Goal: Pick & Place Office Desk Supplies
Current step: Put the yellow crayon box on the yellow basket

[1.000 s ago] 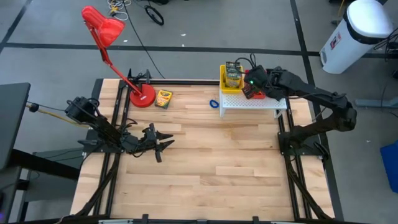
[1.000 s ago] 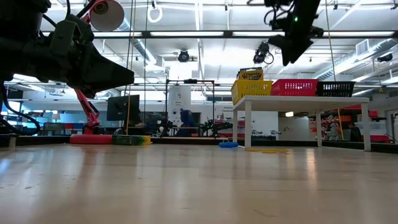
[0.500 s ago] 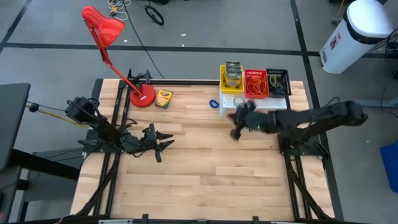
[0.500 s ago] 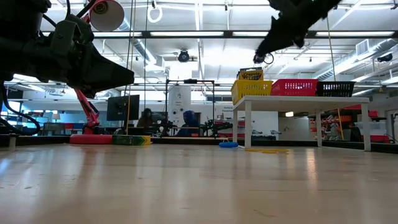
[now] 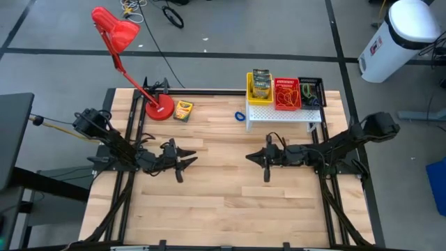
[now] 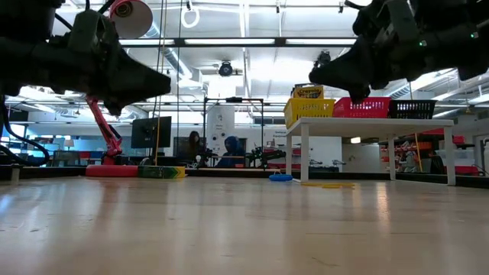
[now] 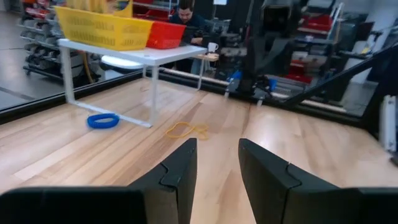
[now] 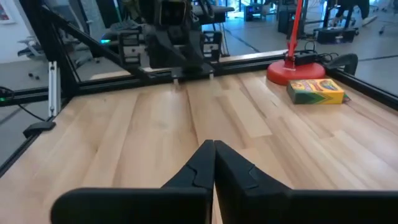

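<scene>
The setting is a robotics laboratory or workshop floor. Indicators:

- The wooden table point(image 5: 223, 174) sits in a black metal frame that carries two dark arms, one at 9 o'clock and one at 3 o'clock in the high view.
- The floor point(image 5: 230, 28) around the table is grey and marked with dark tape lines; loose cables point(image 5: 171, 12) lie at 11 o'clock.
- The low view shows an open industrial ceiling with long strip lights point(image 6: 244, 42), ducting and hanging fixtures.
- Behind the table stand monitors point(image 6: 150, 132), further equipment racks and shelving point(image 7: 37, 37).
- Seated people point(image 6: 228, 149) work at benches in the background.
- A white cylindrical container point(image 5: 401, 35) stands at 2 o'clock.
</scene>
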Robot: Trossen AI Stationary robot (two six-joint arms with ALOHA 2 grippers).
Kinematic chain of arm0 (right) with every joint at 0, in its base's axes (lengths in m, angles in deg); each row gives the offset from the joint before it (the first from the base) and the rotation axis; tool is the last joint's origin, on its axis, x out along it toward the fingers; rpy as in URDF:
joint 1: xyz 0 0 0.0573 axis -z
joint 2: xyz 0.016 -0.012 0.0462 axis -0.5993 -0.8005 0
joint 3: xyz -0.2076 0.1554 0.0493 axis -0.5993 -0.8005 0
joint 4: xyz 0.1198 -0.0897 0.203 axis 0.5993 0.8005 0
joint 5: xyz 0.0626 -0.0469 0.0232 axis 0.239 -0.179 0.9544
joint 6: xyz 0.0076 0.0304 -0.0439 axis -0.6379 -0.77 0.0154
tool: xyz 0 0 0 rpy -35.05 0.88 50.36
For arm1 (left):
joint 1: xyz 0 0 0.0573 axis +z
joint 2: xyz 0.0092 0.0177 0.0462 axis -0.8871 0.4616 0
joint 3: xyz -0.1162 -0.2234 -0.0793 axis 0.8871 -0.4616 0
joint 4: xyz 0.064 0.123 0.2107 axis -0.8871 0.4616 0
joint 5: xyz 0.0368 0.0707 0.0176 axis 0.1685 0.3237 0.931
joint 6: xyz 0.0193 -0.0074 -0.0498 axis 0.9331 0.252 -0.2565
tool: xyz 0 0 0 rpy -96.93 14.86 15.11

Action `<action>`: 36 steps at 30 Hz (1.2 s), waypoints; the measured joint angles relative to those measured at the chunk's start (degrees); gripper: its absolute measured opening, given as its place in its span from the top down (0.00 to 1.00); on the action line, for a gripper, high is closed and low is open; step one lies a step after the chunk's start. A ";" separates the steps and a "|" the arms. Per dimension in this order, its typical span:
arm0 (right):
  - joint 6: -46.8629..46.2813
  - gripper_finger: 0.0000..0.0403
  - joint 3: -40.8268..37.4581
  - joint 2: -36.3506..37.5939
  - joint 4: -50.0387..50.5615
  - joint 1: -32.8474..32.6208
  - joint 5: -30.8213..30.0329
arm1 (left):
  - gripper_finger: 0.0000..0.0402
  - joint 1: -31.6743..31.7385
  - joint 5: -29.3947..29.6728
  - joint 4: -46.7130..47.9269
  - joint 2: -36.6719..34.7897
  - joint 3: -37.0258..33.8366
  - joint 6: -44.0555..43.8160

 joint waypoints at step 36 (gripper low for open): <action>5.60 0.97 -0.32 0.02 1.83 -0.22 0.09 | 0.69 9.71 -1.23 33.22 -9.58 16.78 -3.07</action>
